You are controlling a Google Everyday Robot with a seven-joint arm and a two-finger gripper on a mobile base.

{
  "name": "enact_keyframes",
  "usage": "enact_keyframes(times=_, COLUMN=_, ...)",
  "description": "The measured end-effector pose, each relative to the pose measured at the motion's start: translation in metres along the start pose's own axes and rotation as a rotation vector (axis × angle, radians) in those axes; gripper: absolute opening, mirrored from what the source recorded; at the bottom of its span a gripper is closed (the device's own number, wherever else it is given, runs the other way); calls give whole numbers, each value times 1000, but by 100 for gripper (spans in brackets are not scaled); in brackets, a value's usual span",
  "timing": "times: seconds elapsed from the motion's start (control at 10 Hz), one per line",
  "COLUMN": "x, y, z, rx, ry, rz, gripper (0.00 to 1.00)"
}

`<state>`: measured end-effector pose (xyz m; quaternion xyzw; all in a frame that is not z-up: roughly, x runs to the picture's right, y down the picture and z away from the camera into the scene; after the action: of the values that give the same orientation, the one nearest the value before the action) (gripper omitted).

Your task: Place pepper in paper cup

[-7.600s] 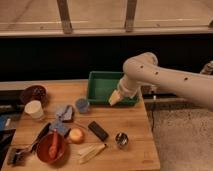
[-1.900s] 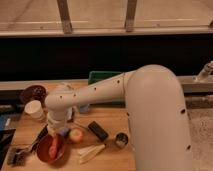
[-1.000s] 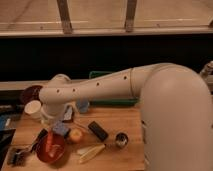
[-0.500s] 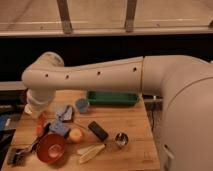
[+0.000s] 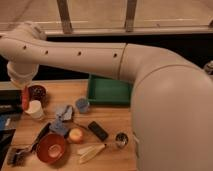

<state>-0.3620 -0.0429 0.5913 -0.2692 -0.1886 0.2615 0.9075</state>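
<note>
Beside paper cup [image 5: 35,110], gripper [image 5: 24,89] holding pepper [image 5: 25,99]

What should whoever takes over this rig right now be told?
Gripper: at the left end of the table, shut on the pepper, which hangs upright below it.
Paper cup: upright on the table, just right of the pepper and lower.
Done: pepper lifted out of the red bowl, brought next to the cup.
Left: centre the pepper over the cup, lower it, release.
</note>
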Motion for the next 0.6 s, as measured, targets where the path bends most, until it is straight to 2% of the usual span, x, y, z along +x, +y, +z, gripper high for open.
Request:
enact_keyframes(times=0.3, x=-39, y=-6, z=5, rx=4, ry=-24, rz=-28, gripper=0)
enact_keyframes(times=0.6, x=-41, y=-7, z=4, rx=7, ry=-26, rz=-30, gripper=0)
